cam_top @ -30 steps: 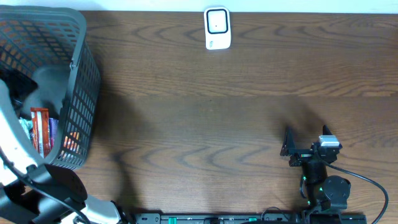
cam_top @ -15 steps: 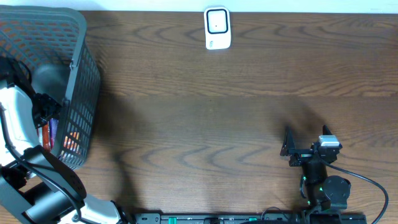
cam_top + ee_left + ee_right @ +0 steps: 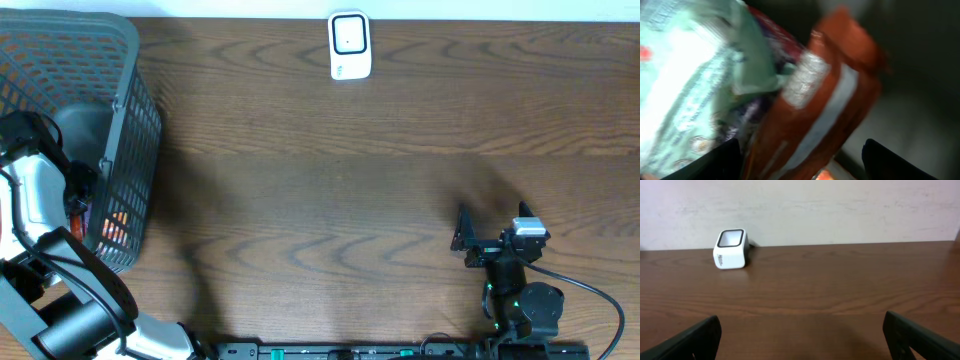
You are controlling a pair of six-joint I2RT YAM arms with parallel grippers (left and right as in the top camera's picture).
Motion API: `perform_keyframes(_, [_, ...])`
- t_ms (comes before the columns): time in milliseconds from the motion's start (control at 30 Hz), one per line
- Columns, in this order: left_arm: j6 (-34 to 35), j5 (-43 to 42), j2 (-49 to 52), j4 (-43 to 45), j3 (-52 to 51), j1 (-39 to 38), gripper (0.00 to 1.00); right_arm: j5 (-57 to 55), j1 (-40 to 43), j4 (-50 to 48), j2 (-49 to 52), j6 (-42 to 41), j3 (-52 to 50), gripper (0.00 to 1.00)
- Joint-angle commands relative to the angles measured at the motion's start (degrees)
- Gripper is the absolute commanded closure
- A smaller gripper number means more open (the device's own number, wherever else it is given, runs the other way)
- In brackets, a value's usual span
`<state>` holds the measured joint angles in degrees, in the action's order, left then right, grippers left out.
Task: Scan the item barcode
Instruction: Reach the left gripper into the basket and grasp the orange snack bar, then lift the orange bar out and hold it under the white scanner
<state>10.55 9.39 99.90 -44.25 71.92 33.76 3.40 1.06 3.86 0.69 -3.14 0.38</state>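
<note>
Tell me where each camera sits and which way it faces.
Overhead: above the table, looking straight down; both arms show, the left arm in the basket.
Left wrist: inside the basket, close on an orange packet, flanked by the left gripper.
Right wrist: low over the table, facing the scanner and wall; right gripper open.
Shared: overhead and right wrist both show the scanner.

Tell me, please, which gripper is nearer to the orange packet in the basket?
Left. The left gripper is down in the basket, open either side of the orange packet; the right gripper sits far across the table.
</note>
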Motion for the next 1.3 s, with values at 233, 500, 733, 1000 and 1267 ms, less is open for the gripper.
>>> perform_keyframes(233, [-1.92,-2.36,0.11,0.85,-1.14,0.61,0.57,-0.07,0.24,0.22,-0.35,0.87,-0.07,0.01])
perform_keyframes(500, [-1.66,-3.15,0.11,1.62,-4.46,0.61,0.57,-0.07,0.24,0.22,-0.35,0.87,-0.07,0.01])
perform_keyframes(733, [-1.29,-3.41,-0.04,1.7,-5.16,0.61,0.92,-0.07,0.24,0.22,-0.35,0.87,-0.07,0.01])
perform_keyframes(1000, [4.0,-6.03,-6.51,-0.39,2.47,0.61,0.93,-0.07,0.24,0.22,-0.35,0.87,-0.07,0.01])
perform_keyframes(1267, [14.05,-21.35,-23.54,8.85,8.63,0.61,0.93,-0.07,0.24,0.22,-0.35,0.87,-0.07,0.01])
